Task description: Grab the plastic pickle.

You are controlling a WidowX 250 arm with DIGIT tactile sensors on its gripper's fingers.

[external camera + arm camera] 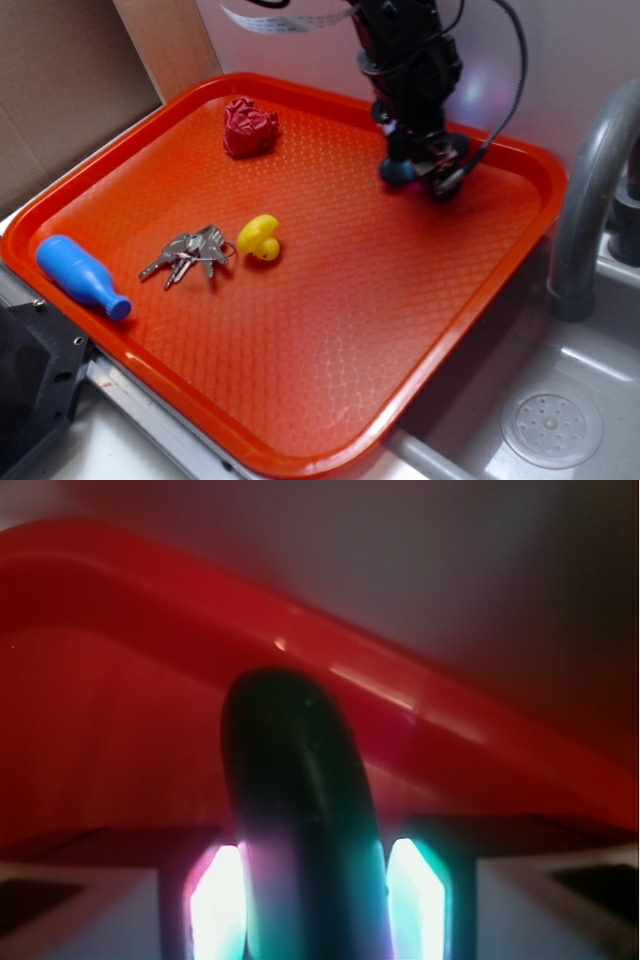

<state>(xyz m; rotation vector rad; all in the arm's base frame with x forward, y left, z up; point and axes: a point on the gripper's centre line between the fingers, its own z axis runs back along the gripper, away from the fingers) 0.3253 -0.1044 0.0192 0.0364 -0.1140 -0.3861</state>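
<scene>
The plastic pickle [397, 171] is a dark blue-green capsule at the back right of the orange tray [330, 330]. My gripper [420, 165] comes down on it from above. In the wrist view the plastic pickle [295, 770] stands lengthwise between my gripper's [315, 900] two glowing pads [218, 905], which press against its sides. Its rounded far end points toward the tray's back rim [400, 695]. Whether it rests on the tray or hangs just above it I cannot tell.
A dark red wrinkly wad [249, 127] lies at the tray's back left. A yellow duck [260, 238] and a bunch of keys [190, 253] sit mid-left, a bright blue pin [80, 277] at the left rim. A grey faucet [590, 190] and sink [560, 420] stand to the right.
</scene>
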